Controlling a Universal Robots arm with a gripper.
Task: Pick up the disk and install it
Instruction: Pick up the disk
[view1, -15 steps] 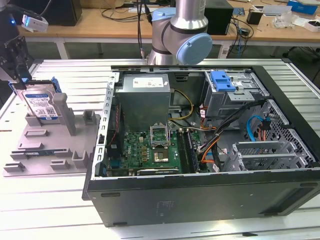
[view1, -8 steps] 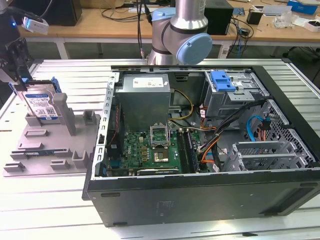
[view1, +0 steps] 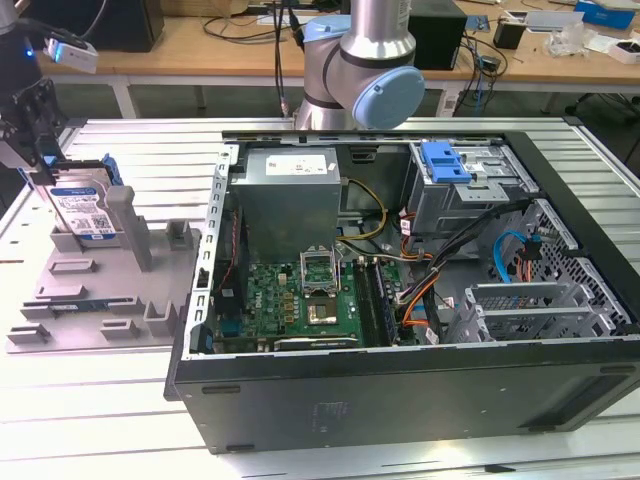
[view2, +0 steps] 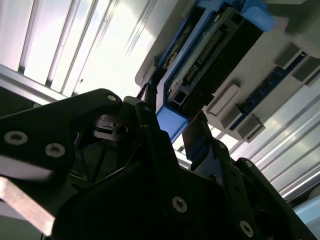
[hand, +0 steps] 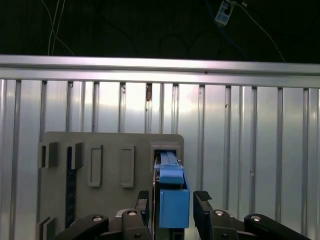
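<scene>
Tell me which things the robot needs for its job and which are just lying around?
For the job:
disk, standing in the grey holder
gripper, open, astride the disk
computer case

Just there:
power supply
motherboard
orange cables
bench clutter at the back

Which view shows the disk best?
The exterior view: the disk stands in the grey holder, label visible. The first wrist view shows its blue carrier edge-on; the second wrist view its connector end.
</scene>
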